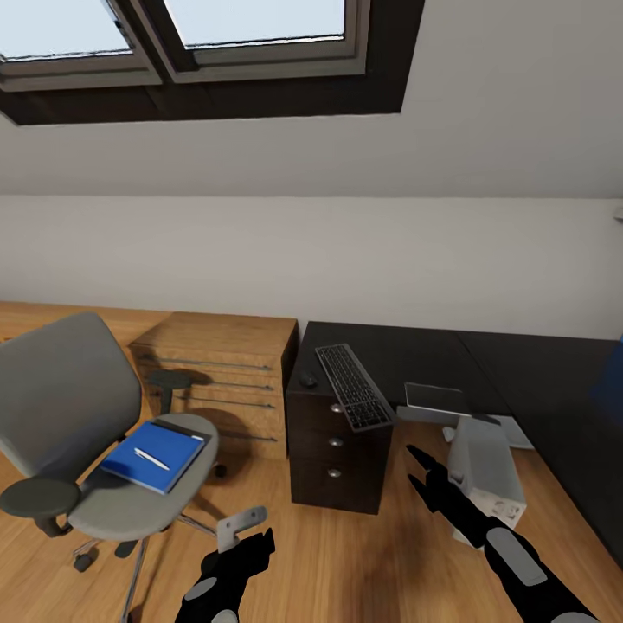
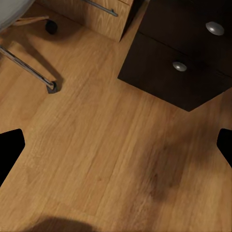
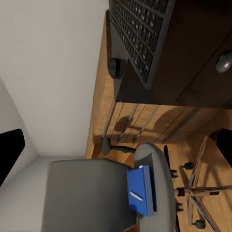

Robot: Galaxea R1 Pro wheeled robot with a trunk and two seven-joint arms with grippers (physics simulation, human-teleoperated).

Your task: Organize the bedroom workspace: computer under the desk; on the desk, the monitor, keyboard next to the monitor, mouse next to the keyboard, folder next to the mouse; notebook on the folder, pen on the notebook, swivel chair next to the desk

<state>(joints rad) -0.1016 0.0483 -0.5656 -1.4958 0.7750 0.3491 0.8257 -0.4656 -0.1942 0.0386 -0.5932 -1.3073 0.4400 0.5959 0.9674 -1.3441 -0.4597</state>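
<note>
1. Left tool [image 1: 245,529]: black with a grey finger piece, low in the head view over bare wood-plank floor [image 2: 96,145]. In the left wrist view its two dark fingertips sit at opposite edges of the picture, well apart, with nothing between them.
2. Right tool [image 1: 421,472]: black, pointed fingers spread apart, empty, hanging above the floor just beside the computer [image 1: 487,476].
3. Computer: one light grey tower case, lying on the floor by the dark surface [image 1: 407,350]. No readable label.
4. Swivel chair [image 1: 78,407]: one, grey padded seat and back, dark round armrest pads, metal spoked base on castors. It stands apart from the surface, in front of the wooden drawer chest [image 1: 225,372].
5. On the chair seat: one blue notebook [image 1: 153,456], rectangular, with one white pen [image 1: 151,459] lying on its cover. A dark edge shows under the notebook's far side; whether that is the folder cannot be told. No writing legible.
6. Drawer unit [image 1: 337,450]: dark wood, three round metal knobs counted.
7. Keyboard [image 1: 353,385]: one, dark, flat, lying on the surface and overhanging its front edge.
8. Mouse [image 1: 306,379]: one, small, black, rounded, on the surface just beside the keyboard.
9. Grey flat panel [image 1: 435,397]: one, near the surface edge; identity unclear.
10. Beyond: white wall and a dark-framed skylight [image 1: 199,43].
</note>
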